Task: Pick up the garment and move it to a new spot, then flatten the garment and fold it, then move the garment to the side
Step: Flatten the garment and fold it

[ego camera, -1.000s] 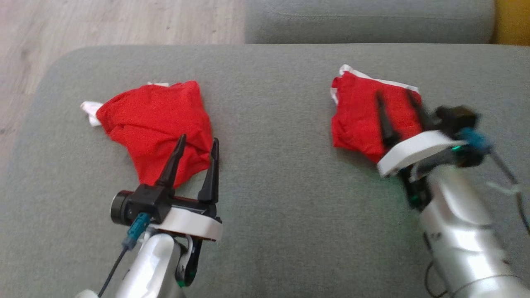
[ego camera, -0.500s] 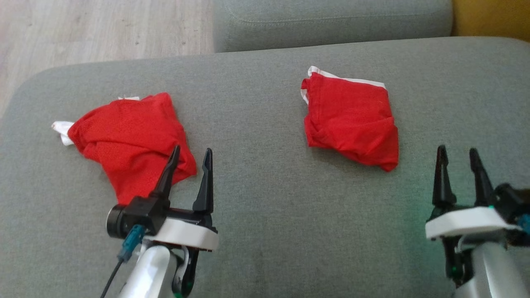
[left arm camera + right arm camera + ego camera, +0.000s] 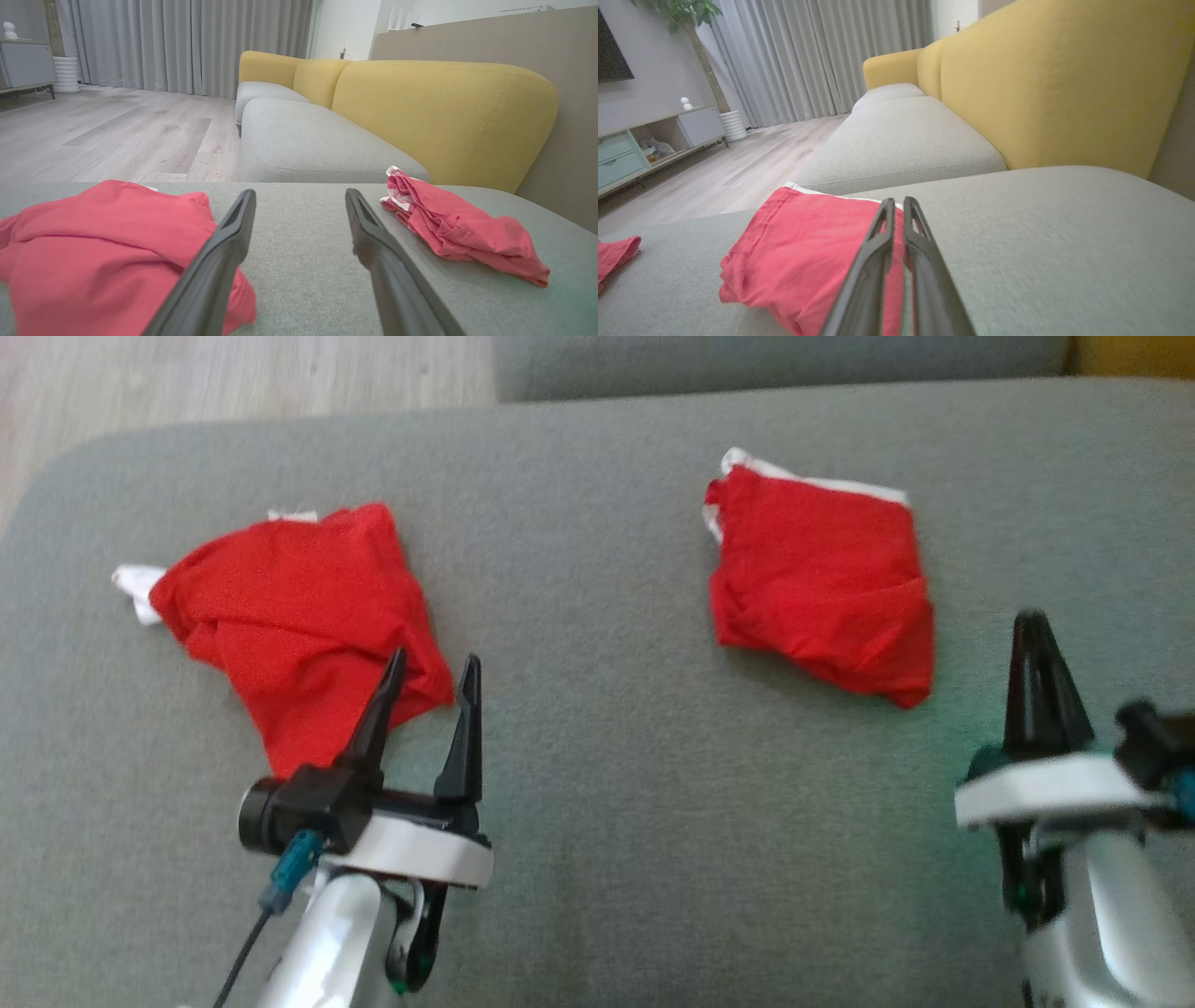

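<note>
Your folded garment looks done, right of the crumpled garment awaiting work; left gripper spread, right gripper pressed together, empty.

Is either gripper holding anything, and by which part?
Nothing is held. The left gripper is open by the crumpled garment; the right gripper is shut, empty, clear of the folded garment.

It is a home living room. A yellow-backed sofa stands on a pale wood floor, with long grey curtains and a low cabinet.
</note>
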Motion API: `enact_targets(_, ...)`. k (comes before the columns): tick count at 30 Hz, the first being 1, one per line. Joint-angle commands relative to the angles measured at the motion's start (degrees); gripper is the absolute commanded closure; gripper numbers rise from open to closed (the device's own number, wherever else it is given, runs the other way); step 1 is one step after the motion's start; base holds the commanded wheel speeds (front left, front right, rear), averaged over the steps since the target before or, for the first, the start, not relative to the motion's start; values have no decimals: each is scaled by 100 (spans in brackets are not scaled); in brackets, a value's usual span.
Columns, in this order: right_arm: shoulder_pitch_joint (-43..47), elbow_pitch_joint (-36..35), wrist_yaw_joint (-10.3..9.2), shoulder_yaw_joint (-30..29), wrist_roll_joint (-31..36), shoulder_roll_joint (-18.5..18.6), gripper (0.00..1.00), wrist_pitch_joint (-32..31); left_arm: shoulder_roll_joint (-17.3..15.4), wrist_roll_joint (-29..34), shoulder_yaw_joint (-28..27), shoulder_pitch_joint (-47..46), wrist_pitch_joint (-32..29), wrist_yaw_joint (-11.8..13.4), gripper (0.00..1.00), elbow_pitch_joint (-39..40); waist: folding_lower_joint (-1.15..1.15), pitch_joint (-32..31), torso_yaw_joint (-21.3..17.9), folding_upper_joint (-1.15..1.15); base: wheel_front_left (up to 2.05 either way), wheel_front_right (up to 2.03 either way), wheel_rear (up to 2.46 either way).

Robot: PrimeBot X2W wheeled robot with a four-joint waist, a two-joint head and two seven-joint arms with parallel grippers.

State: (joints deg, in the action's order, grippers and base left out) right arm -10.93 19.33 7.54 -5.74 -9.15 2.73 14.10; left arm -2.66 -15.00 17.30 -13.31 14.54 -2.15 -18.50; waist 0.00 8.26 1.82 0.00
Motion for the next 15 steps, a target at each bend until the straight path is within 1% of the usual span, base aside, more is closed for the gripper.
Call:
enact_targets(1, -371, -163, -5, 132, 95, 15, 100, -17, -28, 43, -168, -306, 46, -28, 0, 200, 0, 190, 137, 0, 0, 0, 0)
enact_targets(5, -860, 11, -5, 55, 364, 15, 100, -254, -26, 59, -127, -440, 46, -56, 0, 218, 0, 514, 351, 0, 0, 0, 0)
enact_targets(8, -1265, 333, -5, 5, 565, 15, 100, -474, -24, 55, -105, -528, 46, -79, 0, 209, 0, 715, 507, 0, 0, 0, 0)
enact_targets(11, -1652, 880, -5, -117, 664, 15, 100, -678, -23, 49, -78, -600, 46, -101, 0, 193, 0, 840, 648, 0, 0, 0, 0)
enact_targets(12, -1847, 1316, -5, -131, 822, 15, 100, -745, -23, 31, -57, -639, 46, -109, 0, 183, 0, 877, 724, 0, 0, 0, 0)
enact_targets(15, -2000, 2008, -5, -12, 926, 15, 100, -789, -23, -1, -27, -675, 46, -106, 0, 160, 0, 864, 792, 0, 0, 0, 0)
